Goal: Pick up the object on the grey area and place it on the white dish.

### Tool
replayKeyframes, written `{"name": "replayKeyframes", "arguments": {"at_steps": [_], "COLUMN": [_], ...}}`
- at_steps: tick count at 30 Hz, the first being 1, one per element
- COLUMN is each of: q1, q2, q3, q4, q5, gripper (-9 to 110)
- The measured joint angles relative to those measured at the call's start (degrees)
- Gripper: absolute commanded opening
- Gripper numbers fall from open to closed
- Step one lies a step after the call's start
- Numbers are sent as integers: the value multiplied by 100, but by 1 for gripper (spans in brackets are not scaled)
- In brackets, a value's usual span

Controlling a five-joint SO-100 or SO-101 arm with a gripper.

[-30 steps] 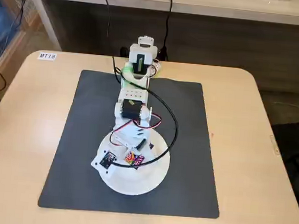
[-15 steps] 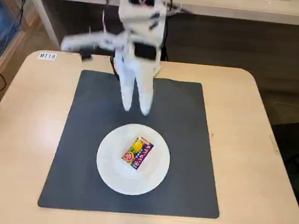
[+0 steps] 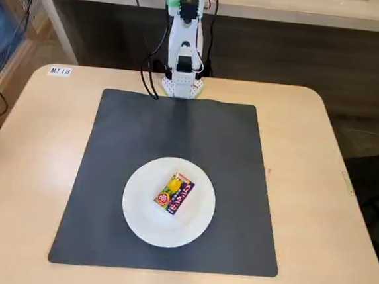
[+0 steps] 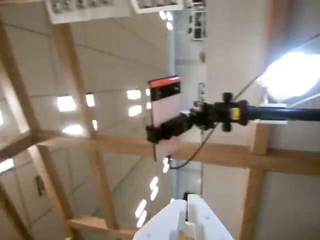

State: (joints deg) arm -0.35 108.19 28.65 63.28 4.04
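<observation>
Fixed high frontal; wrist ceilingward.

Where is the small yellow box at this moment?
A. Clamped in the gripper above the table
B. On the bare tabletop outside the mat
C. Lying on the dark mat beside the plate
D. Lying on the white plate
D. In the fixed view the yellow box lies on the white plate, which sits on the dark mat, with the arm folded back at the table's far edge.

Arm seen folded upright over base at far edge in fixed view. Gripper pointed upward in wrist view; fingers pressed together, nothing held between them.
</observation>
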Motion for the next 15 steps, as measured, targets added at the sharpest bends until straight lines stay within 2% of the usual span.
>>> {"name": "replayKeyframes", "arguments": {"at_steps": [7,15], "q1": [-26,-62], "q2": [1222,3331], "q3": [2487,7022], "q4": [-1301,-2338], "q5": [193,-185], "gripper": [0,0]}}
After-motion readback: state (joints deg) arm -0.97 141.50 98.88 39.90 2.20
